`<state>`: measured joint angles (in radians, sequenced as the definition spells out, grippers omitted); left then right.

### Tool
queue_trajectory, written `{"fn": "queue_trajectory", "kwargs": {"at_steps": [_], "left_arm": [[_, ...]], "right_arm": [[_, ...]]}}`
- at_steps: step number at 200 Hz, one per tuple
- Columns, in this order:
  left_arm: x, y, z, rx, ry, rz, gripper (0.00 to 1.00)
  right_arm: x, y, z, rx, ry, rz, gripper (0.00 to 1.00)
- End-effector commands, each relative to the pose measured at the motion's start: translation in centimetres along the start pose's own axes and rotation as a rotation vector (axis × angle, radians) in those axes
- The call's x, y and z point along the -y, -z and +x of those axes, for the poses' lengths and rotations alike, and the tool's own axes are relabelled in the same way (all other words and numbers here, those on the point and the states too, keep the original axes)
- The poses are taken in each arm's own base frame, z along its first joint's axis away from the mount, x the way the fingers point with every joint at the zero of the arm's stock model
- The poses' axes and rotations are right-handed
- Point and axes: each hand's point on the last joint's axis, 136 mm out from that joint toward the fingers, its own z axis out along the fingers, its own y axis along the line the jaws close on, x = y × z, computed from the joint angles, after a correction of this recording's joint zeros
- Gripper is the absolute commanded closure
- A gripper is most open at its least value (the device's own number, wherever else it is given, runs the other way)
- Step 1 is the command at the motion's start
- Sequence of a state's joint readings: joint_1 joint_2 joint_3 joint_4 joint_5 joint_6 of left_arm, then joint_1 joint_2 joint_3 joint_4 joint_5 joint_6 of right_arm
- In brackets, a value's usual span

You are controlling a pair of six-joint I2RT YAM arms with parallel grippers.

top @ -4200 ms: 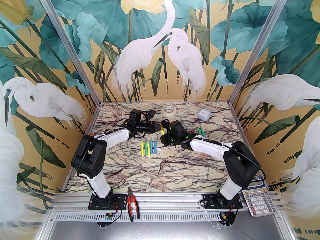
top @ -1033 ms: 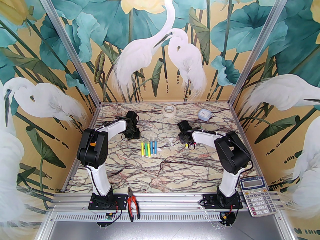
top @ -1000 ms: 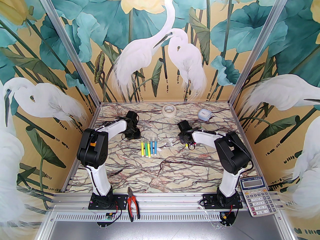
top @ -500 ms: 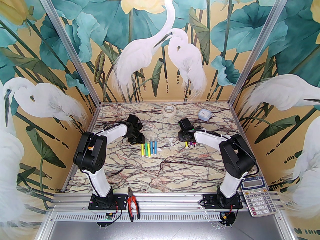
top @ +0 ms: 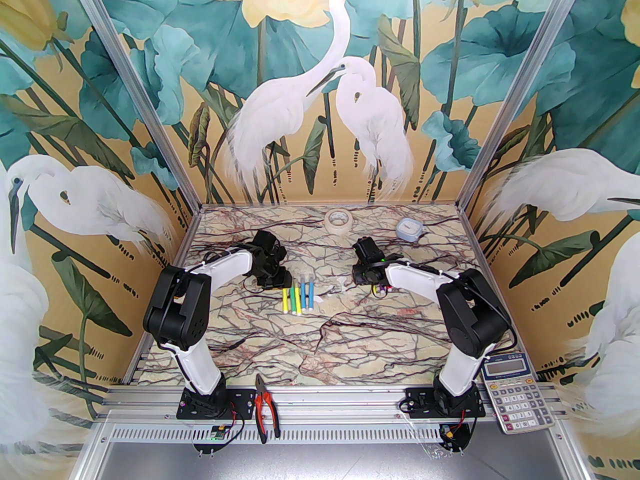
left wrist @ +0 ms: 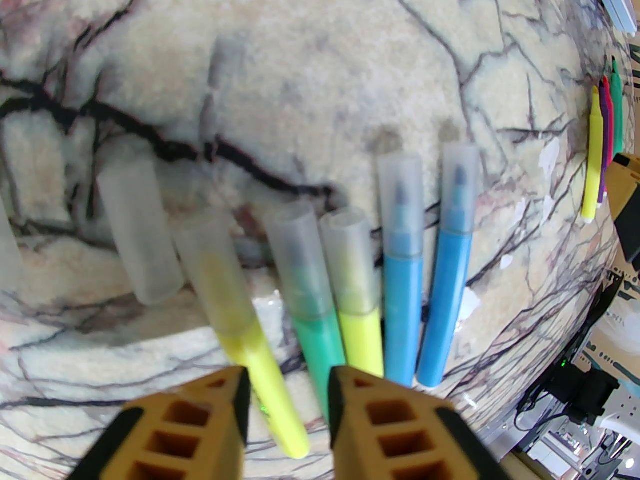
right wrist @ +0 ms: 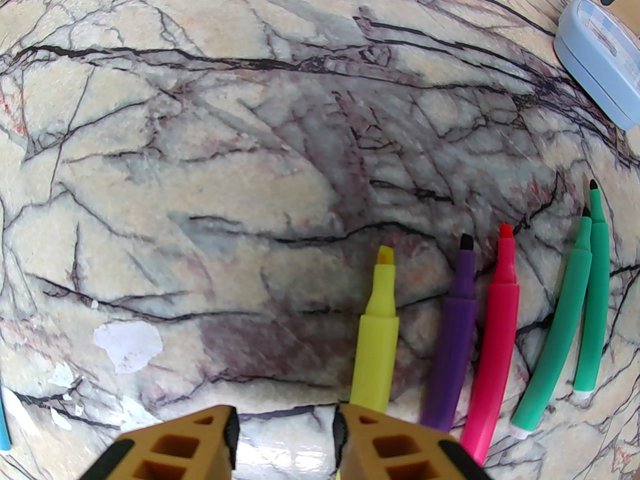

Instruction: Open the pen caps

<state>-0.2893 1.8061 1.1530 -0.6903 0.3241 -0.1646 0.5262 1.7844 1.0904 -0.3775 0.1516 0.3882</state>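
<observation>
Both arms have drawn apart since their meeting at the centre. Your left gripper (left wrist: 287, 375) now hangs over the row of capped markers (top: 297, 295), jaws partly open and empty, the yellow marker (left wrist: 260, 363) lying beneath the gap. The pen caps (left wrist: 400, 203) sit on those markers' far ends, with loose caps (left wrist: 137, 228) just to their left. Your right gripper (right wrist: 285, 418), likewise part-open and empty, hovers beside the uncapped markers (right wrist: 462, 328). You appear to be fetching the next marker: lower the left, close on the yellow body, then bring the right to its cap.
</observation>
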Motion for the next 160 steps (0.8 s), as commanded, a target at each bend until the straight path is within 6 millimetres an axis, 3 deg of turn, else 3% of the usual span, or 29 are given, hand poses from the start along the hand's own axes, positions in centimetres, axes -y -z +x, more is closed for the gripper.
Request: {"fn": "queue_trajectory", "kwargs": {"at_steps": [1, 42, 160], "left_arm": [[0.3, 0.6, 0.4, 0.02, -0.015, -0.008, 0.62], [0.2, 0.2, 0.6, 0.013, -0.008, -0.02, 0.58], [3.9, -1.9, 0.4, -0.019, -0.033, 0.091, 0.6]], "right_arm": [[-1.0, 1.0, -1.5, 0.045, 0.016, -0.034, 0.6], [-1.1, 1.0, -1.4, 0.044, 0.017, -0.034, 0.6], [-0.8, 1.4, -1.0, 0.047, 0.017, -0.03, 0.6]]}}
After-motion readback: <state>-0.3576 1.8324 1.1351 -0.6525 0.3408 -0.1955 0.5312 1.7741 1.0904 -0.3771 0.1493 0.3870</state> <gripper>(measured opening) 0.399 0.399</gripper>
